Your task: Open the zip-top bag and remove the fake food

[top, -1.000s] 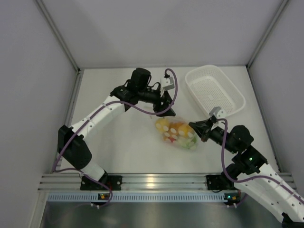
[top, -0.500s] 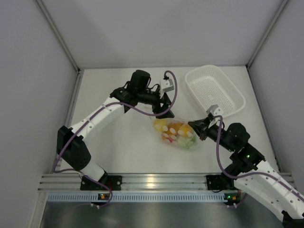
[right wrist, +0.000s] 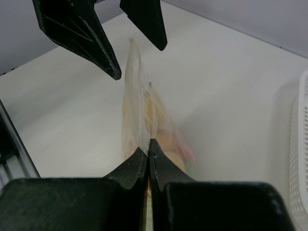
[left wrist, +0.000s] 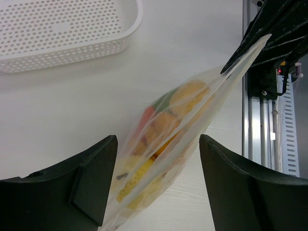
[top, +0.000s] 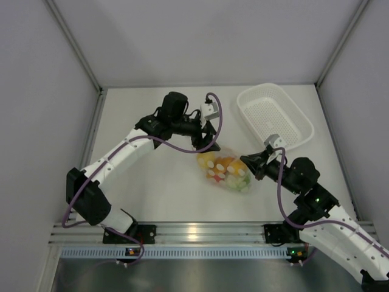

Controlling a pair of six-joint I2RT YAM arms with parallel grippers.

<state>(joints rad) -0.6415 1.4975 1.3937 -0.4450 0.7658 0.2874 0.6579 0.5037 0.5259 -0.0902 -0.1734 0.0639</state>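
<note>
One zip-top bag (top: 226, 171) sits near-left of the one white perforated basket (top: 261, 89). Its fake food (top: 220, 165) blurs together, uncountable. The right hand (top: 244, 162) pinches one corner. The left hand (top: 208, 143) straddles the opposite end, spread wide.

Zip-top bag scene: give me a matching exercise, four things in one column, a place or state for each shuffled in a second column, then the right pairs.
Things
1. left gripper
2. right gripper
3. fake food
4. white basket

Places or states
A. shut on an edge of the zip-top bag
B. on the table's far right side
C. open, one finger on each side of the bag
D. inside the bag

Pairs: 1-C, 2-A, 3-D, 4-B
</note>
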